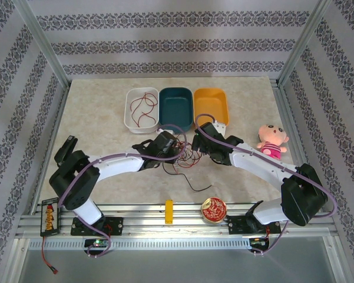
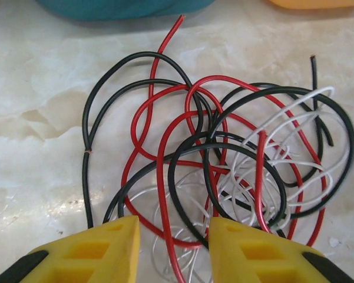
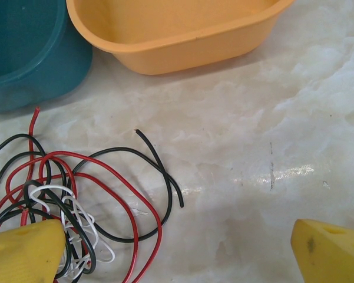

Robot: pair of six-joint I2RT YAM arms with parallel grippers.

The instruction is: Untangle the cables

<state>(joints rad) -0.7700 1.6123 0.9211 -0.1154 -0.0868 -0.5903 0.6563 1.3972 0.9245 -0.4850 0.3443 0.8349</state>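
The cables (image 1: 185, 158) lie in a loose tangle of red, black and thin white wires on the marble tabletop, in front of the trays. In the left wrist view the cables (image 2: 224, 159) spread out ahead of my left gripper (image 2: 174, 247). Its yellow fingers (image 2: 106, 250) stand apart, with a red, a black and some white strands running loosely through the gap, none pinched. My right gripper (image 3: 177, 253) is wide open over bare table. Its left finger (image 3: 23, 250) hangs over the edge of the cables (image 3: 76, 194).
Three trays stand behind the tangle: a white tray (image 1: 129, 118) holding a red wire (image 1: 142, 108), a teal tray (image 1: 175, 106) and an orange tray (image 1: 211, 106). A doll (image 1: 272, 140) sits at the right. A round tin (image 1: 214, 210), a yellow block (image 1: 169, 211) and a battery pack (image 1: 49, 216) line the near edge.
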